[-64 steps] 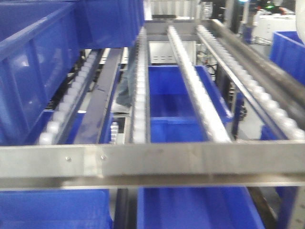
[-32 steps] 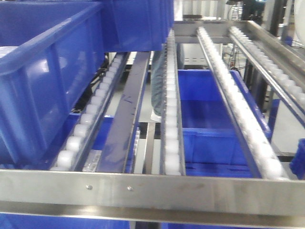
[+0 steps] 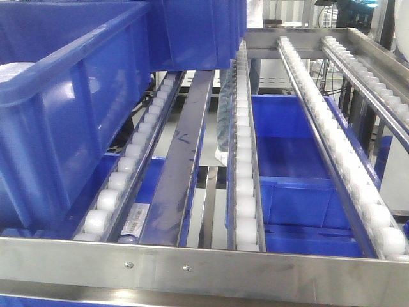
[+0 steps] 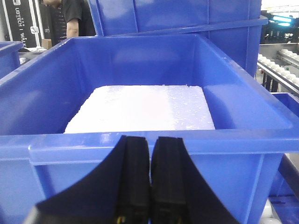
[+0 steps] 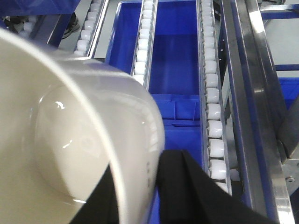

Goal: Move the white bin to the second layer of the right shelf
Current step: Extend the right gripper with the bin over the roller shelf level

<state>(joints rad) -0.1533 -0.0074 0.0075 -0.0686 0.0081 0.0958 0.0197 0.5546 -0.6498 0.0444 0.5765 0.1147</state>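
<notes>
The white bin (image 5: 70,130) fills the left of the right wrist view, tilted with its mouth toward the camera. My right gripper (image 5: 140,161) is shut on its wall, one black finger inside and one (image 5: 187,186) outside. The bin hangs above the shelf layer's white roller rails (image 5: 212,116). In the front view those rails (image 3: 243,160) run away from the flat steel front bar (image 3: 204,262); neither gripper shows there, only a sliver of the bin at the upper right edge. My left gripper (image 4: 150,140) is shut and empty, just in front of a blue crate's near wall.
A large blue crate (image 3: 70,102) sits on the left rails; the crate (image 4: 140,149) in the left wrist view holds a white foam slab (image 4: 140,107). More blue crates (image 3: 294,166) lie on the level below. A person's legs (image 3: 223,115) stand behind the rack.
The front view has shifted: the rails and front bar now sit further right and lower in the frame, and the blue crate on the left looms larger.
</notes>
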